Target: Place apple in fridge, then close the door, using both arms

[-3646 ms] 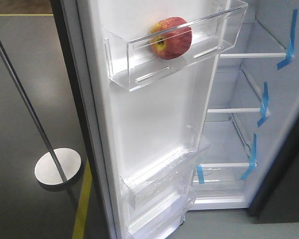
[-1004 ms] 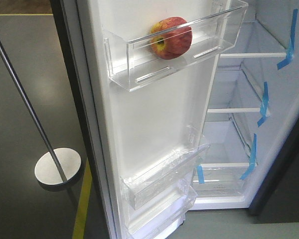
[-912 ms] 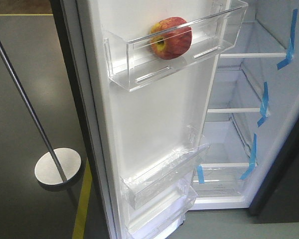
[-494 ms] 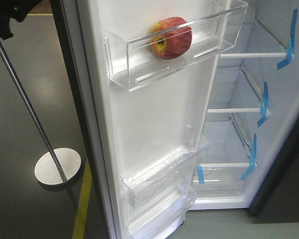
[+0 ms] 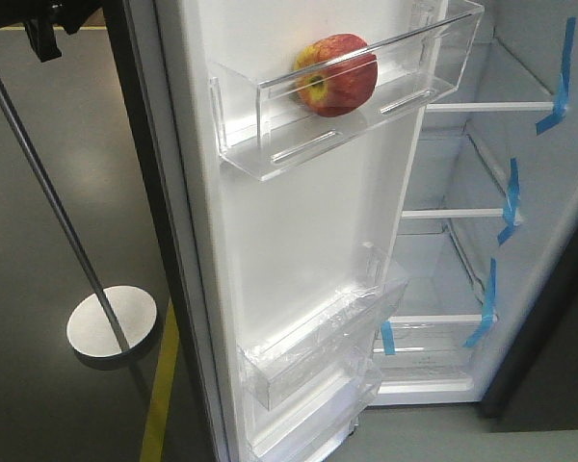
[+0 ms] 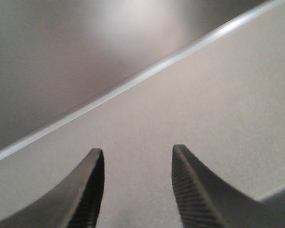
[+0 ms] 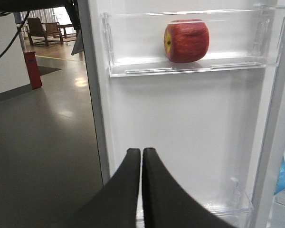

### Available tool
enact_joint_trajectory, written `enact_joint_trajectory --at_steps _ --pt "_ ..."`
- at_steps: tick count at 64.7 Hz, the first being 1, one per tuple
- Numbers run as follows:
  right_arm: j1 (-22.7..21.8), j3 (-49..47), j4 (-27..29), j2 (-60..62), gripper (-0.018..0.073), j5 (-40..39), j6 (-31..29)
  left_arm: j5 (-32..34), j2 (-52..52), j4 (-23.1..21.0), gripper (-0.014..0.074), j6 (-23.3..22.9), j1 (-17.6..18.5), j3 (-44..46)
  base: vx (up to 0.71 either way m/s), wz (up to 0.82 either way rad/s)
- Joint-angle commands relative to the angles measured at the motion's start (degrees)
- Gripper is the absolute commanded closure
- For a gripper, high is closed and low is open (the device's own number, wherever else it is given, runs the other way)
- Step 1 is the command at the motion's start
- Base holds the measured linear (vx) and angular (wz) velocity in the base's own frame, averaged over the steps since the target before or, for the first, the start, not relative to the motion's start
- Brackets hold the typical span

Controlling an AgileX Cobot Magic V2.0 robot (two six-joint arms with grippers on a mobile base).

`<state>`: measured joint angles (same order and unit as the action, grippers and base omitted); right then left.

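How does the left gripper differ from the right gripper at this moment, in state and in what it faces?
The left gripper is open, with a clear gap between its fingers; the right gripper is shut, its fingers pressed together. The left gripper faces a plain grey surface with a bright edge; the right gripper faces the white inside of the door, below the apple. Both hold nothing.

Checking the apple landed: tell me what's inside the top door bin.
The top door bin holds only the apple, lying on its side. Its underside is hidden.
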<state>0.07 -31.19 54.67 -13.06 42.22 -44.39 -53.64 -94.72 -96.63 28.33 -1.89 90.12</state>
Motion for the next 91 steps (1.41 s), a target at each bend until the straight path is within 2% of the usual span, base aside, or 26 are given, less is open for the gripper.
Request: enact_joint_trajectory --at_steps 1,15,31,43,47,58,71,79,91 --pt "-0.1 -1.2 3.2 -0.7 0.0564 -3.2 -0.4 -4.9 2.4 -5.4 0.0261 0.3 0.9 2.0 0.00 0.00" --pt "-0.1 -1.2 3.3 -0.7 0.0563 -3.2 -0.3 -5.9 2.4 -5.4 0.0261 0.4 5.4 2.0 0.00 0.00" --pt "-0.1 -1.2 3.3 -0.7 0.0562 -3.2 -0.3 -5.1 2.4 -5.4 0.0261 1.1 15.1 2.0 0.00 0.00" --pt "-0.1 -1.2 3.3 -0.7 0.0562 -3.2 -0.3 -1.0 2.4 -5.4 0.0261 3.6 24.6 2.0 0.00 0.00" --pt "-0.1 -1.2 3.3 -0.7 0.0562 -3.2 -0.3 -1.0 2.4 -5.4 0.0261 4.9 25.7 2.0 0.00 0.00" --pt "-0.1 -1.2 3.2 -0.7 0.0561 -5.1 -0.3 -1.2 2.4 -5.0 0.0261 9.7 24.4 2.0 0.00 0.00" --pt "-0.1 -1.2 0.5 -1.8 0.0494 -12.9 -0.5 -1.3 2.5 -4.2 0.0261 10.4 20.0 2.0 0.00 0.00" --pt "-0.1 -1.6 -1.2 -4.4 0.0370 -19.3 -0.5 -1.8 2.9 -0.1 0.0261 11.4 16.5 2.0 0.00 0.00" --pt "-0.1 -3.8 -1.9 -11.9 0.0083 -28.1 -2.9 -1.6 3.8 9.4 0.0261 11.4 11.6 2.0 0.00 0.00"
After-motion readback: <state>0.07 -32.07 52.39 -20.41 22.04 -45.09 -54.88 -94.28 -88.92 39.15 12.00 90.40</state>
